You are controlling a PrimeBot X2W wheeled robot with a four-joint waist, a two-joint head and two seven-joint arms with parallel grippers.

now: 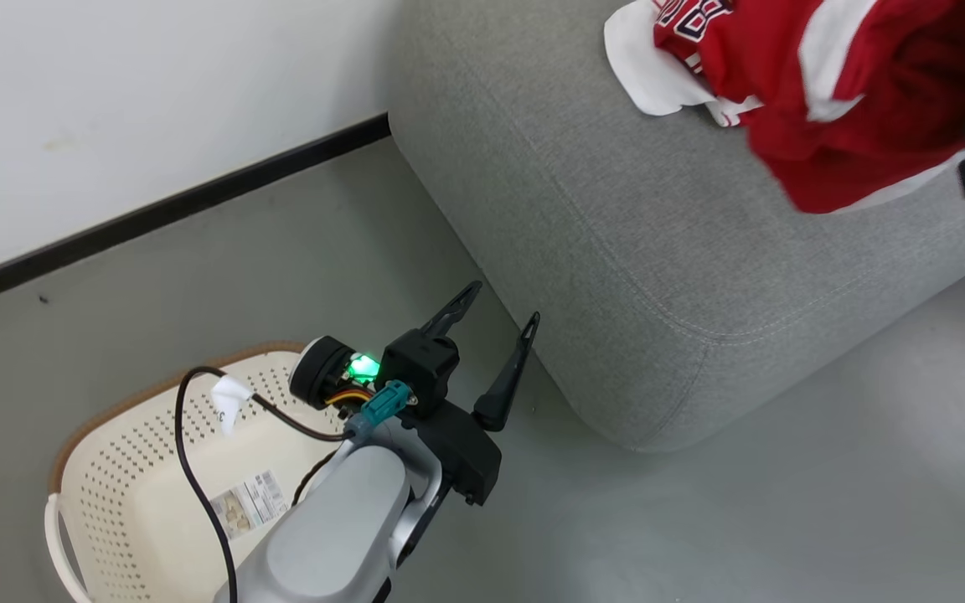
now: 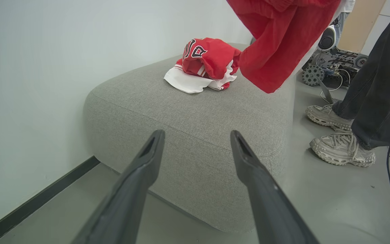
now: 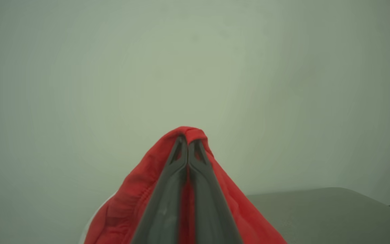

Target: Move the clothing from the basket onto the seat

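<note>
The right pincer (image 3: 189,139) is clenched on a fold of a red garment (image 3: 127,203), which drapes over both fingers and hides whatever lies below them. In the head view this garment hangs over the far end of the seat (image 1: 658,251), blurred and cut off by the frame, so whether it touches the seat cannot be told. A crumpled jersey (image 2: 208,57), its black lettering partly folded from sight, lies on top of the seat. The left pincer (image 1: 505,303) hangs released, fingers spread, just beside the seat's near corner. The basket (image 1: 122,494) sits on the floor near that corner, half hidden by the left forearm and cropped below, with a label sticker (image 1: 250,501) on its bottom. Beside the seat's other flank stand a person's pale shoes (image 2: 342,149), with geared machinery (image 2: 333,64) beyond them.
</note>
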